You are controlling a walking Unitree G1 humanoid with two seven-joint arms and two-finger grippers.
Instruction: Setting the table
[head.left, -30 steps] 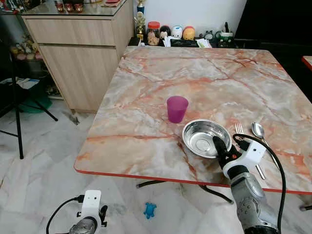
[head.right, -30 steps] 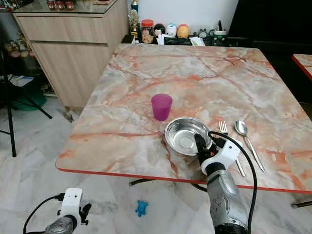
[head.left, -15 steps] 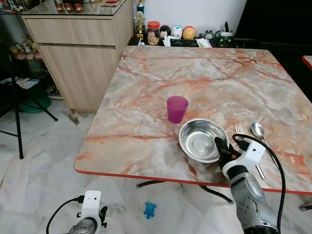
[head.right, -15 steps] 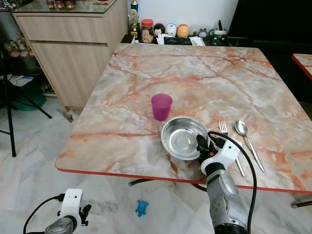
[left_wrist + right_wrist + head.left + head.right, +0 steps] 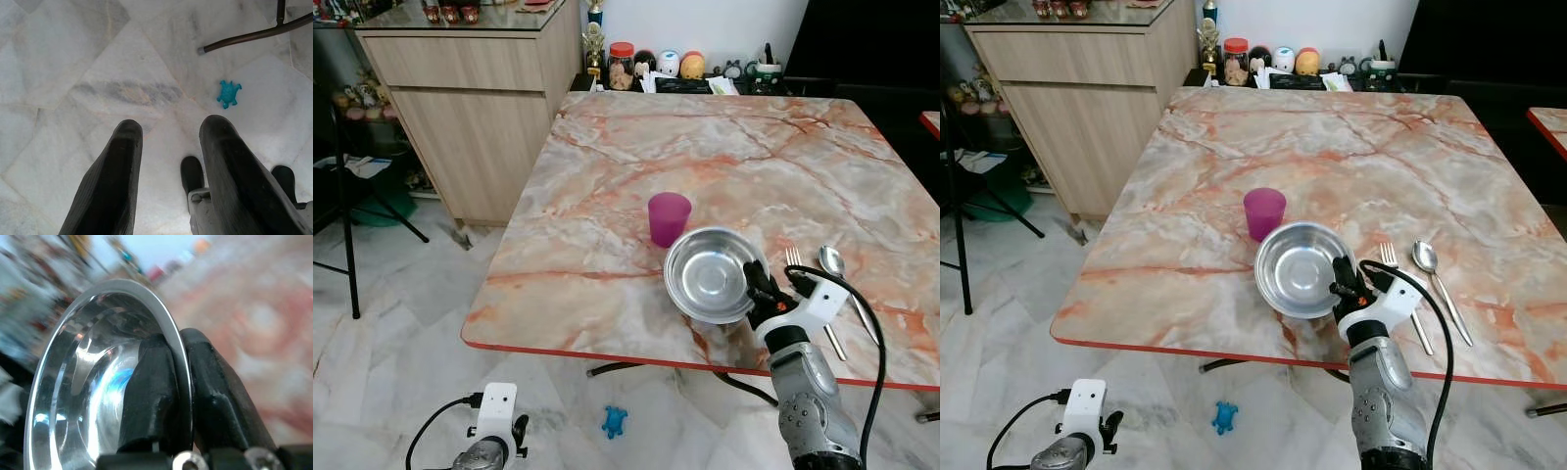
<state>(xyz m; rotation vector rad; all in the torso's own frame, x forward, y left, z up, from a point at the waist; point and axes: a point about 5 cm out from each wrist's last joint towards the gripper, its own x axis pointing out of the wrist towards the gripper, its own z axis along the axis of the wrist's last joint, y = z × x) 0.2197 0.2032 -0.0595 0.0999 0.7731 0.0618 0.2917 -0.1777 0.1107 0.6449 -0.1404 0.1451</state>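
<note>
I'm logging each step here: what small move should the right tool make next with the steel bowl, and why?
Probably lift it higher off the table: the right tool pinches the round steel bowl by its rim, tilted, beside the silver fork.

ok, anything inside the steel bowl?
The round stainless steel bowl looks empty, apart from one finger of the right end effector pinching its rim. That finger hides a small patch of the inner wall.
</note>
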